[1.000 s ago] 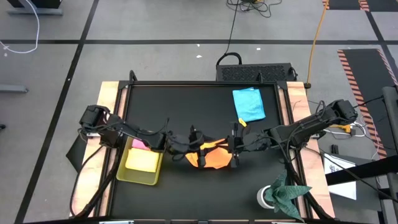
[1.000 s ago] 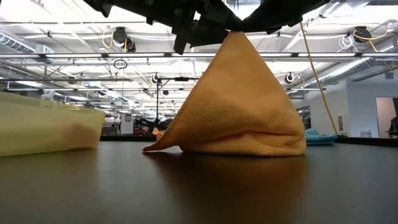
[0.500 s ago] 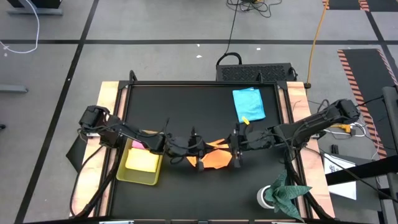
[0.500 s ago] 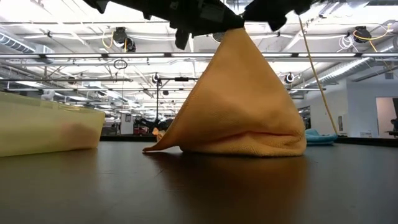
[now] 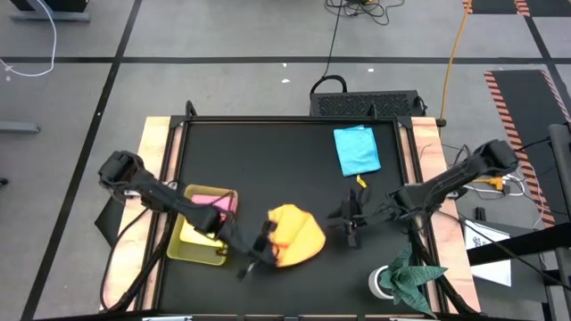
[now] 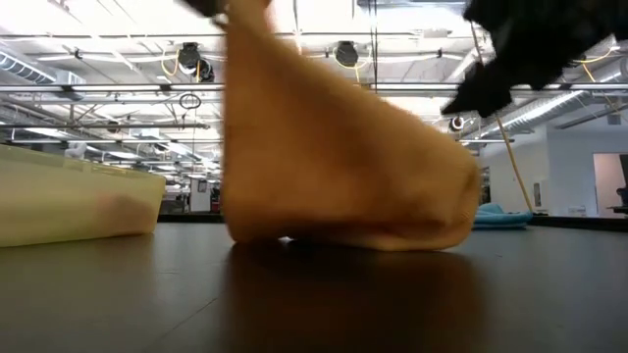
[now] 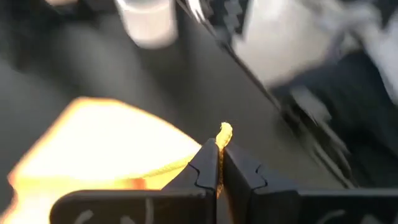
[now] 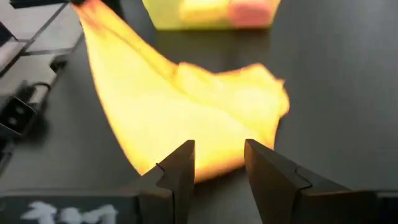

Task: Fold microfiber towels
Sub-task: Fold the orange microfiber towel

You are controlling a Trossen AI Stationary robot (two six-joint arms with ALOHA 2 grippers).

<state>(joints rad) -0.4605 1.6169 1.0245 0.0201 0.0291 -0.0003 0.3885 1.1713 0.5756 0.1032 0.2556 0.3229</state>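
Note:
The orange towel (image 5: 296, 235) lies bunched near the table's middle front; one end is drawn up toward the left (image 6: 245, 29). My left gripper (image 5: 257, 256) is at that raised end, shut on it. My right gripper (image 5: 348, 223) stands open just right of the towel, its fingers (image 8: 180, 168) apart and clear of the cloth (image 8: 199, 118). A light blue towel (image 5: 357, 150) lies flat at the far right. Pink (image 5: 207, 200) and yellow (image 5: 198, 234) towels lie in the tray (image 5: 223, 257). My left gripper pinches a small tip of the orange towel's edge (image 7: 224, 132) between its two shut fingers; the tip pokes out past the fingertips. The fingers come slanting down from the table's left. The cloth slopes from the hold down to its bunched part on the table (image 6: 392, 221).
The translucent yellow-green tray (image 6: 69, 201) stands at the left front, close to my left arm. A dark green leafy plant in a white pot sits at the near right corner. Bare black table (image 5: 268, 152) stretches toward the far edge.
My right gripper has let go of the towel's peak and drawn back a little toward the right edge. My left gripper has taken hold of that peak and pulled it toward the near left, so the upright cone has tipped over leftward while its base stayed on the table.

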